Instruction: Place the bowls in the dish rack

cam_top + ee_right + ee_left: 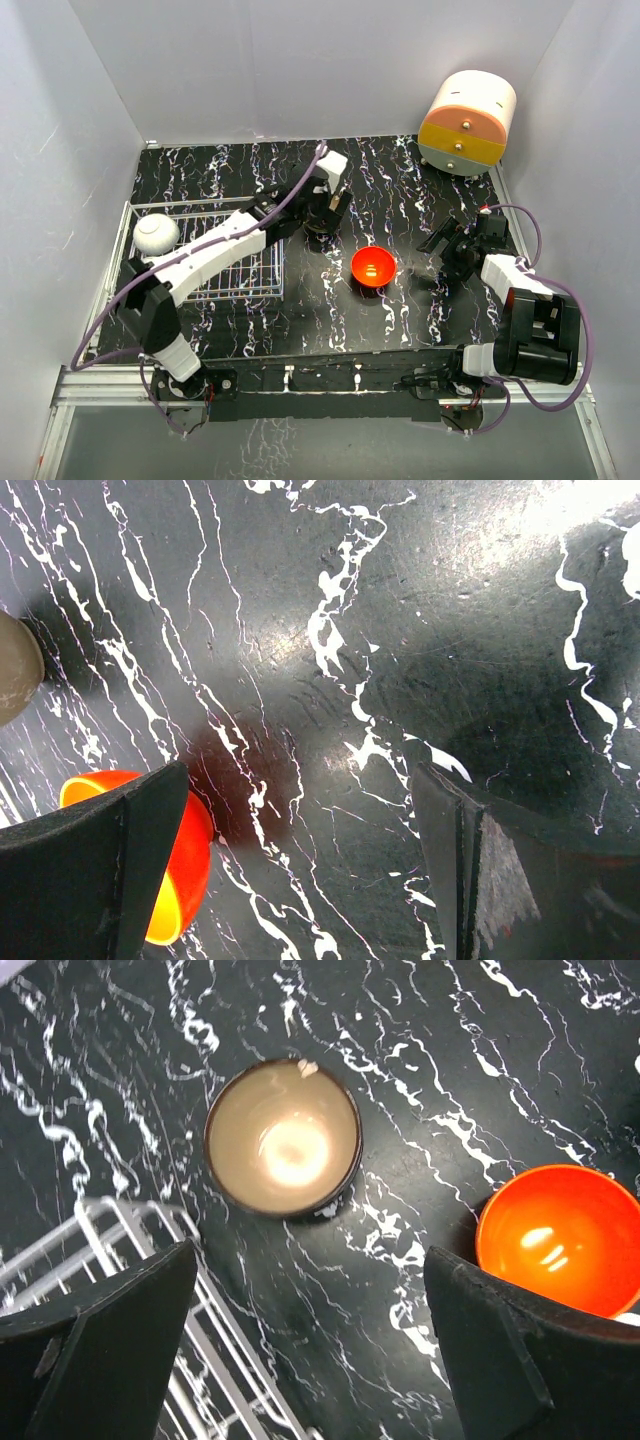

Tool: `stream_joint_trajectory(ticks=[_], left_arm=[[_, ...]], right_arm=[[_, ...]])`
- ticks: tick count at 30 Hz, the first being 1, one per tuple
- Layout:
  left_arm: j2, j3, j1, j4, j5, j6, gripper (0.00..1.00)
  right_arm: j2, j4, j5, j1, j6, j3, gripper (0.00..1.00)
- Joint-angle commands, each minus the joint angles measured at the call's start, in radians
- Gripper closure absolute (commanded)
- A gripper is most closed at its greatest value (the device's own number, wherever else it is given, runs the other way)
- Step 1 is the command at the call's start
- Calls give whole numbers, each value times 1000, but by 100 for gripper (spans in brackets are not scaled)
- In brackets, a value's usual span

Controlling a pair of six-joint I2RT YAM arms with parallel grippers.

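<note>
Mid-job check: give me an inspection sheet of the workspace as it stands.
Surface: black marbled table, no spills seen.
Job's things: white bowl in the dish rack; red bowl and brown bowl upright on the table.
Clutter: nothing seen.
Grippers: left gripper open, near the brown bowl; right gripper open over bare table.
Cables: purple cables run along both arms.
Surroundings: round drawer cabinet at the far right corner; white walls.

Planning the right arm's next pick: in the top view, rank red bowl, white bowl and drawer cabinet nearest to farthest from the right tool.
1. Red bowl, mid-table, just left of the right tool.
2. Drawer cabinet, back right corner.
3. White bowl, in the dish rack at the far left.
</note>
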Motion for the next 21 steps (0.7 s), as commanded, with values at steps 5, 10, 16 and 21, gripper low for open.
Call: stream_joint_trajectory(ticks=[5,10,16,21], left_arm=[[154,125,16,70,260,275,20],[282,208,75,7,399,228,26],[325,240,105,25,400,217,24],[355,256,125,-2,433,210,27]], right_arm=[[7,55,-12,-7,0,9,2],[8,55,-15,-10,-2,10,2],[9,55,-19,-15,-6,7,2],[12,56,-16,-17,-8,6,2]])
